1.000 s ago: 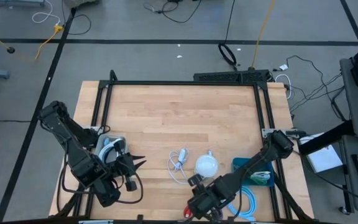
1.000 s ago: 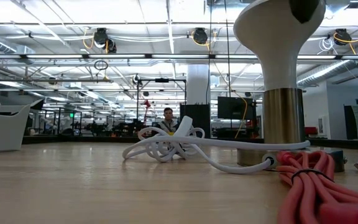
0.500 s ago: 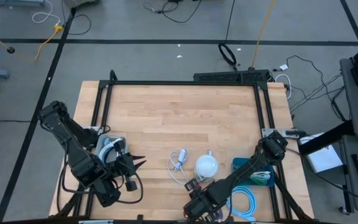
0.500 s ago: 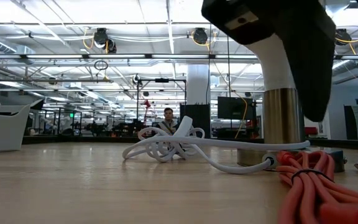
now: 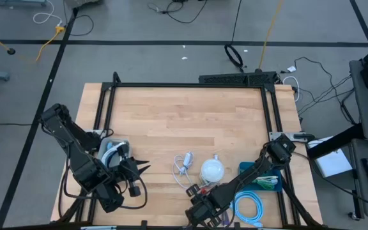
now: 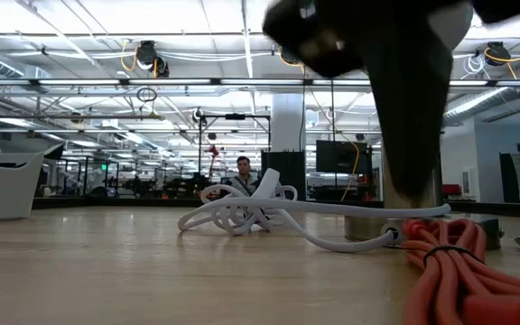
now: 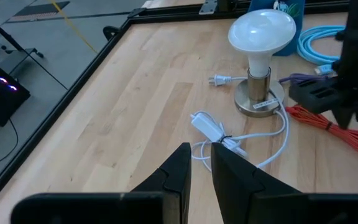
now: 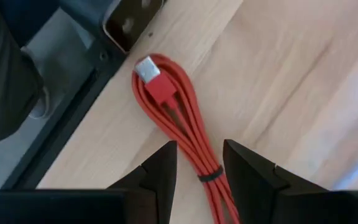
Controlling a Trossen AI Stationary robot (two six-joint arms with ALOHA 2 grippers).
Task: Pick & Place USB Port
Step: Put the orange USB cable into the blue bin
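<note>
Right gripper (image 8: 196,163) hangs with parted fingers directly over the bundled red USB cable (image 8: 179,124) lying at the table's (image 5: 171,121) near edge, while the left gripper (image 7: 199,163) waits nearly closed and empty.
</note>
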